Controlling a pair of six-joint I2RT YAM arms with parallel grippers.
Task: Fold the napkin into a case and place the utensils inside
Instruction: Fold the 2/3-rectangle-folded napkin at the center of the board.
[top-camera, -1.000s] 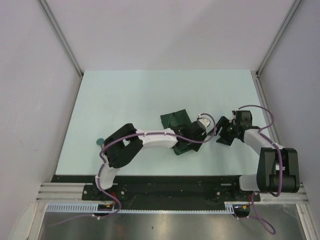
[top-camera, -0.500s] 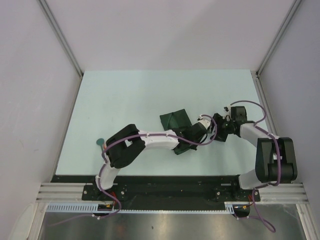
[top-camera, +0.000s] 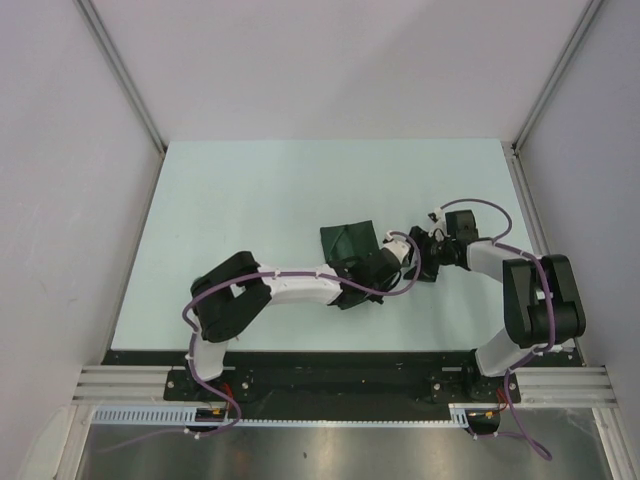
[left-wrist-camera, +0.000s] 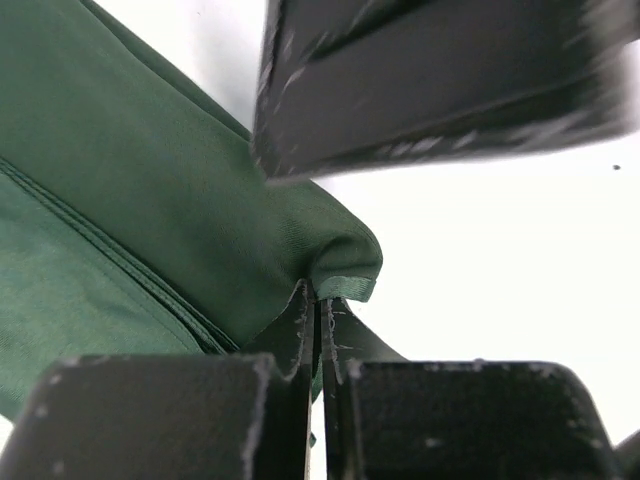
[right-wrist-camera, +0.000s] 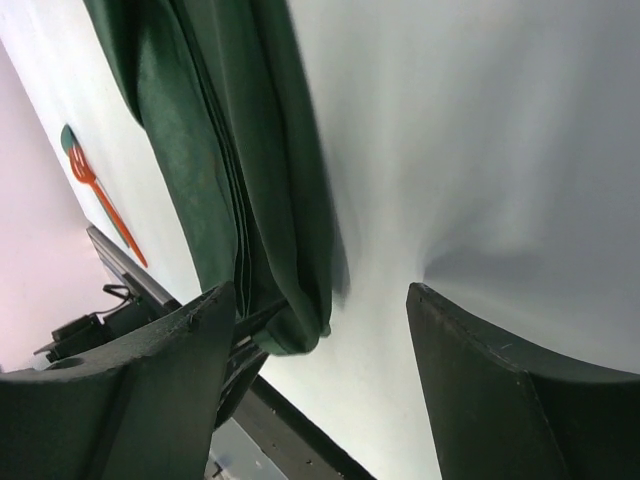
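Observation:
The dark green napkin (top-camera: 348, 243) lies folded in layers in the middle of the table, its near right part under my left arm. My left gripper (top-camera: 404, 253) is shut on the napkin's (left-wrist-camera: 150, 230) folded corner, and the hem sits right at its fingertips (left-wrist-camera: 300, 310). My right gripper (top-camera: 424, 257) hangs open just to the right of that corner. Its two fingers (right-wrist-camera: 160, 370) straddle the napkin's (right-wrist-camera: 220, 150) end without touching it. The utensils lie far off by the table's near left edge: an orange-red one (right-wrist-camera: 100, 200) beside a teal one (right-wrist-camera: 70, 140).
The pale table (top-camera: 250, 190) is walled by grey panels on three sides. A black rail (top-camera: 330, 358) runs along its near edge, with both arm bases on it. My left arm's elbow (top-camera: 225, 295) stands over the near left area.
My left gripper has shut on the napkin's corner. My right arm has swung left, bringing its open gripper up to that corner. My left elbow has shifted left.

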